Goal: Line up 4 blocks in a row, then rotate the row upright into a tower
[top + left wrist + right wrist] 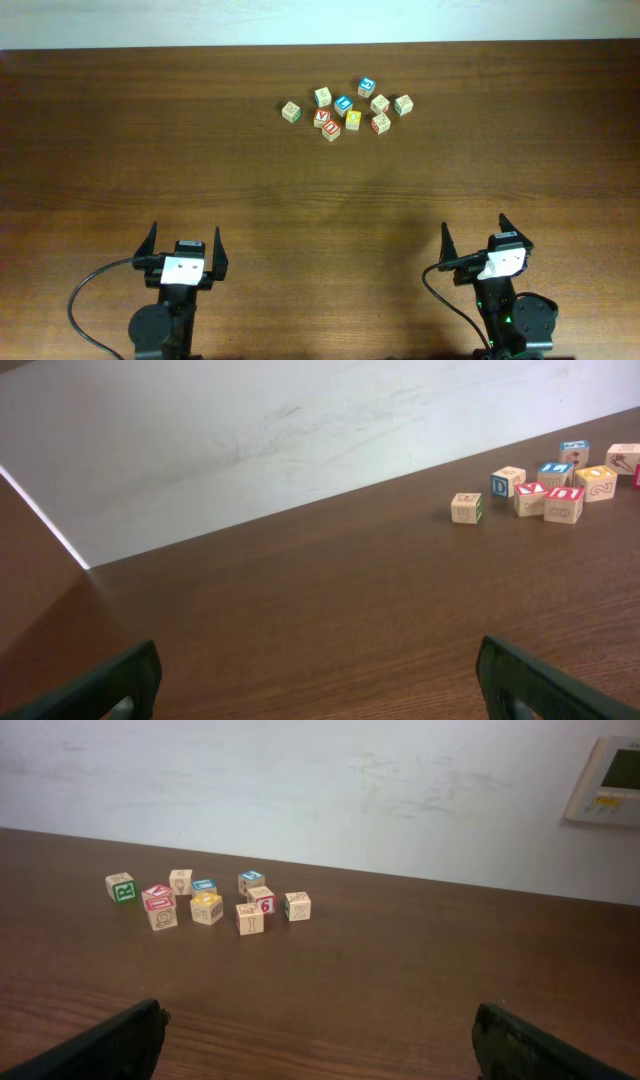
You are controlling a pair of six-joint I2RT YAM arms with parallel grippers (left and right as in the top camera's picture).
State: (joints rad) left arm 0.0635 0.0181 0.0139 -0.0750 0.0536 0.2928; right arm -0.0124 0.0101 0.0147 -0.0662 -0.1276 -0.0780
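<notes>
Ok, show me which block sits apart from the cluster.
The green-lettered block at the far left; it stands alone with a clear gap, while the others crowd close together.

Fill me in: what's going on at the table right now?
Nothing is being handled at the moment. The left hand and the right hand both sit open at the near edge of the table, empty and well short of the alphabet blocks. The blocks lie in a loose cluster toward the far edge, each resting on the wood. Neither hand touches a block, so none is being rotated right now.
</notes>
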